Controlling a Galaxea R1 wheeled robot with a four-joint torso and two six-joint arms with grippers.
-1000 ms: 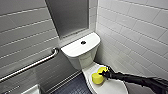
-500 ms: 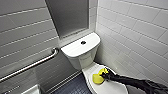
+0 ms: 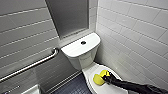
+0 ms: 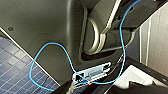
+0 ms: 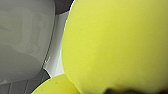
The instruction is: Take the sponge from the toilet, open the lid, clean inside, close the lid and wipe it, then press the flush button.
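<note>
The white toilet (image 3: 82,58) stands in the corner with its boxy tank against the wall. The dark round flush button (image 3: 83,42) sits in the middle of the tank top. The lid (image 3: 100,88) lies down over the bowl. The bright yellow sponge (image 3: 98,78) rests on the lid near its tank end. My right gripper (image 3: 106,78) is shut on the sponge, its black arm coming in from the lower right. In the right wrist view the sponge (image 5: 112,45) shows large and close, beside a strip of white ceramic.
A metal grab bar (image 3: 32,65) runs along the left tiled wall. The right tiled wall (image 3: 135,37) stands close to the toilet. Dark tiled floor (image 3: 72,87) lies left of the bowl. A blue cable (image 4: 50,50) loops over the robot's body.
The sponge and my right gripper have come down toward the lid. Nothing else has moved.
</note>
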